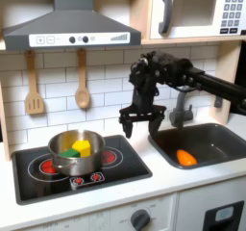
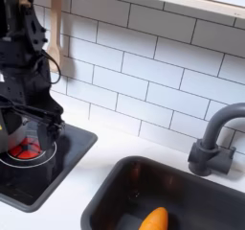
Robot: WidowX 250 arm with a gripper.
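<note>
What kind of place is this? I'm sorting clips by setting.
Probably a toy kitchen: a stove bearing a pot, a sink with faucet, and a microwave above.

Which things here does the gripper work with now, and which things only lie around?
In hand:
gripper, open, hanging above the stove
pot nearest it, holding a yellow block and a green piece

Lying about:
orange carrot in the sink
faucet
hanging wooden spoon
spatula
microwave

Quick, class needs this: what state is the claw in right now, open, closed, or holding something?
Claw: open and empty, fingers spread, hanging above the stove edge right of the pot in the first exterior view.
</note>
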